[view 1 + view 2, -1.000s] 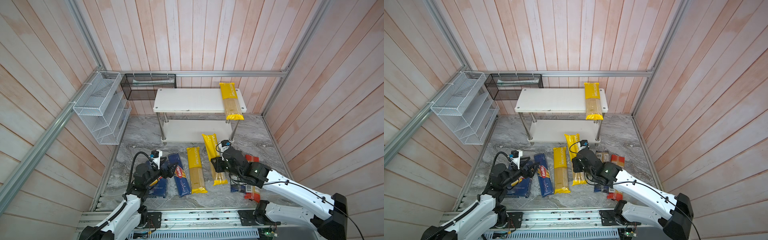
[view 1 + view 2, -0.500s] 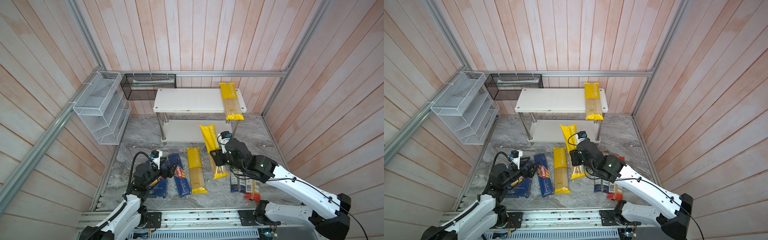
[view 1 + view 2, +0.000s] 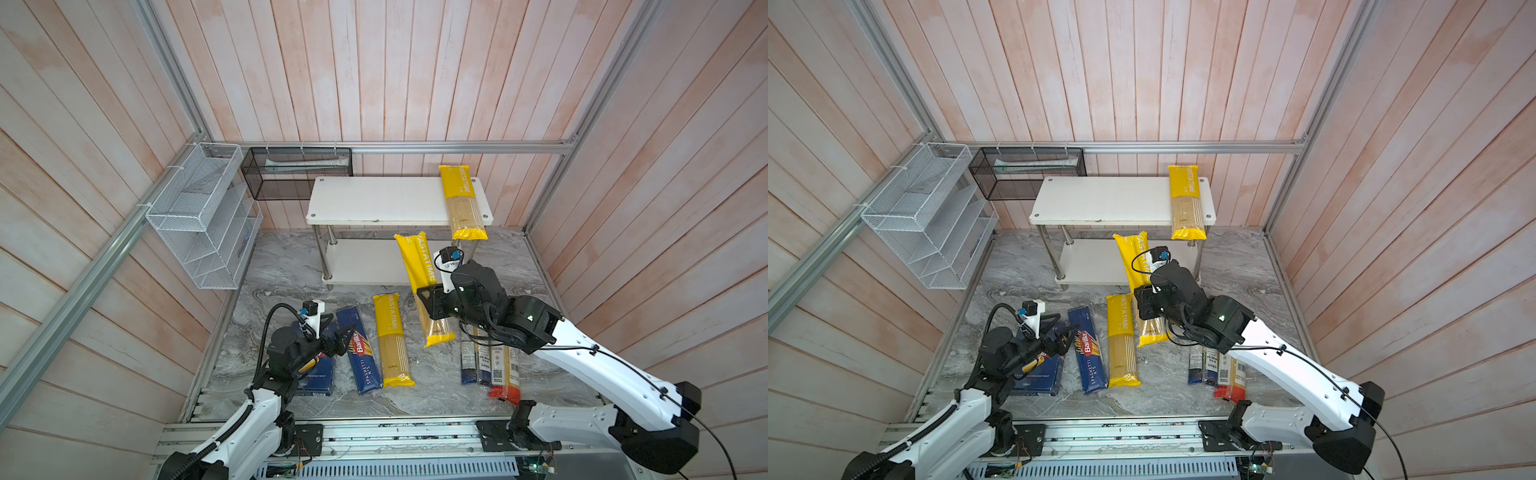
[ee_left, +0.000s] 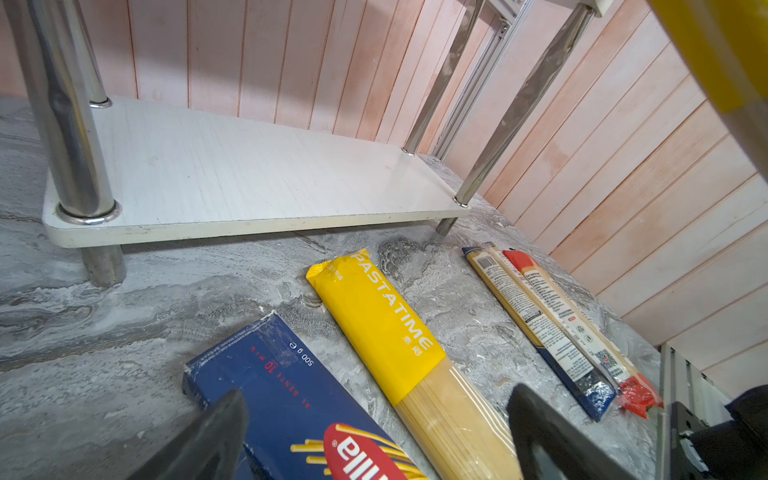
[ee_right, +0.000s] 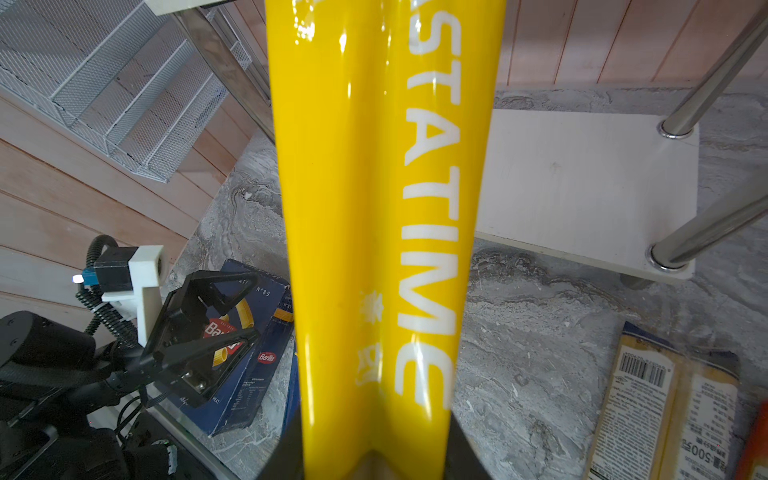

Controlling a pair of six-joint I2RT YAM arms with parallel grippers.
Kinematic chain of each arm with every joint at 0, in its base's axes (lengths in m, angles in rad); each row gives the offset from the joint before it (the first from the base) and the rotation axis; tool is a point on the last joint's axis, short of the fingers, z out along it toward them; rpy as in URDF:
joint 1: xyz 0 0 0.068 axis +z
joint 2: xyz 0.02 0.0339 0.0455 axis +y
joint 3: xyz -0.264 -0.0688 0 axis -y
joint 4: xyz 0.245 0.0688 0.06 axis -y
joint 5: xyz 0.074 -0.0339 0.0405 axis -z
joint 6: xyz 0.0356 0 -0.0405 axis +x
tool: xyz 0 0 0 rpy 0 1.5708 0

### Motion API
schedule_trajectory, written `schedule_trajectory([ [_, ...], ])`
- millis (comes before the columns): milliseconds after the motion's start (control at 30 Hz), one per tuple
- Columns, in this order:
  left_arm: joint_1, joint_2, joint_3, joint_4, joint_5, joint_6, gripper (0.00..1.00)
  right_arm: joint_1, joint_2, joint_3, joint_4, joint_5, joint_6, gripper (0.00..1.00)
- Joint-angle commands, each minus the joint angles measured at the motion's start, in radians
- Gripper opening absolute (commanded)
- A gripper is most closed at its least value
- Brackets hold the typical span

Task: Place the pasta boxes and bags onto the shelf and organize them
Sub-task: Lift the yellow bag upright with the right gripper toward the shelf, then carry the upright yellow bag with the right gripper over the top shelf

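Observation:
My right gripper (image 3: 430,300) is shut on a yellow bag (image 3: 417,266), held off the floor and tilted, its top end in front of the shelf (image 3: 374,201). In the right wrist view the bag (image 5: 374,208) fills the middle between the fingers of the gripper (image 5: 374,453). Another yellow bag (image 3: 462,203) lies across the shelf's top board at its right end. On the floor lie a third yellow bag (image 3: 391,340), the Spaghetti box (image 3: 360,353) and the Rigatoni box (image 3: 318,374). My left gripper (image 3: 338,332) hovers open over the boxes, holding nothing.
Two clear bags lie under my right arm, one with blue ends (image 3: 471,359) and one with red ends (image 3: 505,374). The shelf's lower board (image 4: 249,174) is bare. A white wire rack (image 3: 203,216) and a black mesh basket (image 3: 297,172) hang at the back left.
My right gripper has lifted the yellow bag off the floor and carried it up toward the shelf. The left arm has not moved.

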Motion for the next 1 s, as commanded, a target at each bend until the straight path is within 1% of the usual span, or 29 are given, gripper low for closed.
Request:
schedule_trajectory([
  [0,-0.005,0.000,-0.002,0.006,-0.001,0.014,1.00,0.005,0.004,0.096,0.060,0.042,-0.027,0.16],
  [200,-0.005,-0.005,-0.005,0.008,0.001,0.014,1.00,-0.016,0.054,0.192,0.035,0.066,-0.063,0.16],
  [333,-0.005,-0.001,-0.004,0.008,0.002,0.014,1.00,-0.069,0.094,0.262,0.024,0.023,-0.085,0.16],
  [533,-0.007,-0.005,-0.004,0.008,0.002,0.014,1.00,-0.127,0.168,0.388,-0.009,-0.004,-0.121,0.16],
  [700,-0.007,-0.006,-0.004,0.006,0.000,0.014,1.00,-0.152,0.203,0.436,0.020,-0.056,-0.122,0.16],
  [833,-0.006,-0.004,-0.004,0.009,-0.003,0.014,1.00,-0.168,0.261,0.520,0.004,-0.058,-0.138,0.16],
  [967,-0.007,0.001,-0.004,0.010,-0.003,0.014,1.00,-0.198,0.308,0.585,0.008,-0.091,-0.144,0.16],
])
